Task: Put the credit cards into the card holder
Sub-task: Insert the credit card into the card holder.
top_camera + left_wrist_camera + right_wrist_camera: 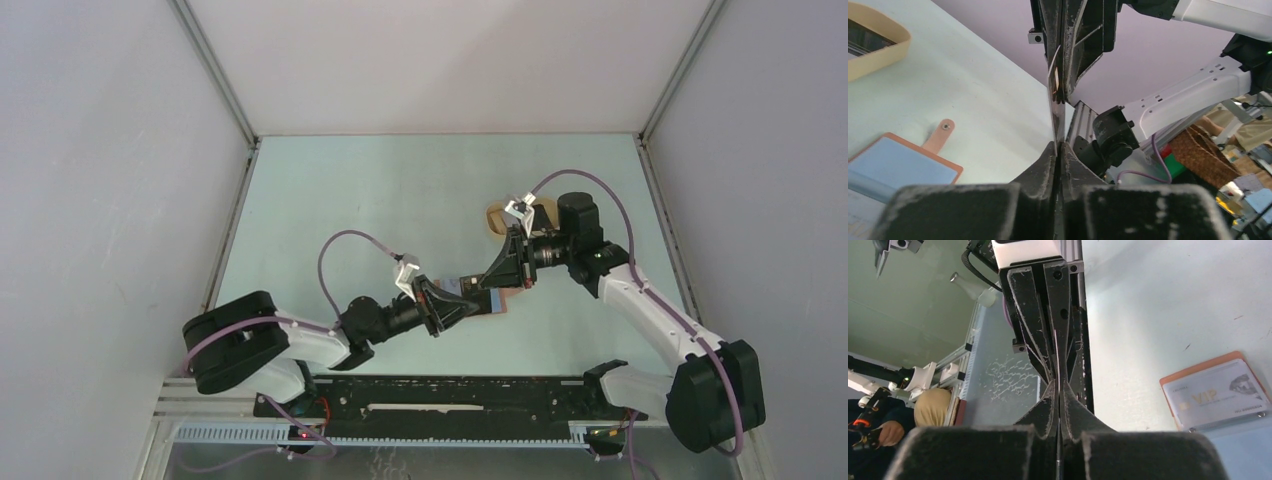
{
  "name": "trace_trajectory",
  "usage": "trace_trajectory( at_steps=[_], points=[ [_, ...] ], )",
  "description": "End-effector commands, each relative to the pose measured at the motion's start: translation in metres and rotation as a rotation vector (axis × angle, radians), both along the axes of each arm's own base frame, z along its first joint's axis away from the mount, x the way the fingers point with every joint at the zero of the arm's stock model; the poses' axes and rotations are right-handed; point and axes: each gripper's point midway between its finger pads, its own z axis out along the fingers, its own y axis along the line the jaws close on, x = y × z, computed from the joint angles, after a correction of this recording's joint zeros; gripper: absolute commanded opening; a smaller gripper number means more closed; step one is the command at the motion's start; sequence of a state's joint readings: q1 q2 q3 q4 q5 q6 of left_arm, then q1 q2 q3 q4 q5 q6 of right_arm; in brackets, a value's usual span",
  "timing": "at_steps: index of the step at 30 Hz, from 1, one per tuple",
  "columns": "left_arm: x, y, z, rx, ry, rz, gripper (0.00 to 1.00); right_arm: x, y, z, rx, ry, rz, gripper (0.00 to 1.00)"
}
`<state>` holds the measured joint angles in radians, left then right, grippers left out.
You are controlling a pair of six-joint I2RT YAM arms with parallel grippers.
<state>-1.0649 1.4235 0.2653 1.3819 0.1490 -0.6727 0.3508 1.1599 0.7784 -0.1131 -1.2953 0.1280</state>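
The left gripper and the right gripper meet tip to tip above the pale blue-green table, right of its middle and nearer its near edge. Both are clenched on one thin, flat credit card, which both wrist views show only edge-on, lying level between the two pairs of fingers; its upper face is black. The reddish-brown leather-like card holder lies open and flat on the table just beside and below the grippers. Its pale blue-grey inside faces up, its snap strap points away, and a silvery card marked VIP sits in its window. A tan oval rimmed tray sits farther towards the far edge, with dark cards inside.
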Motion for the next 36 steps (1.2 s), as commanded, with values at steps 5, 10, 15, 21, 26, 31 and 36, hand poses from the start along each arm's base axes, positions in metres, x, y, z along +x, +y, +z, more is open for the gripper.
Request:
trace_trajectory(
  at_steps=[5, 10, 15, 21, 26, 31, 36],
  points=[
    [0.035, 0.043, -0.011, 0.063, -0.035, 0.279, 0.7, 0.027, -0.033, -0.027, -0.016, 0.018, -0.137, 0.0],
    [0.059, 0.042, -0.036, 0.27, 0.026, 0.382, 0.7, 0.057, -0.046, -0.067, -0.12, 0.136, -0.292, 0.0],
    [0.075, 0.031, -0.056, 0.329, 0.106, 0.413, 0.28, 0.078, -0.046, -0.098, -0.175, 0.256, -0.355, 0.0],
    [0.093, 0.024, -0.086, 0.349, 0.222, 0.418, 0.07, 0.097, -0.039, -0.123, -0.246, 0.364, -0.367, 0.0],
    [0.105, 0.027, -0.118, 0.362, 0.332, 0.455, 0.0, 0.113, -0.03, -0.137, -0.254, 0.417, -0.38, 0.0],
    [0.11, 0.034, -0.138, 0.421, 0.411, 0.514, 0.0, 0.118, -0.022, -0.153, -0.281, 0.457, -0.378, 0.0],
    [0.111, 0.045, -0.153, 0.478, 0.477, 0.577, 0.0, 0.121, -0.024, -0.162, -0.306, 0.47, -0.402, 0.0]
  ],
)
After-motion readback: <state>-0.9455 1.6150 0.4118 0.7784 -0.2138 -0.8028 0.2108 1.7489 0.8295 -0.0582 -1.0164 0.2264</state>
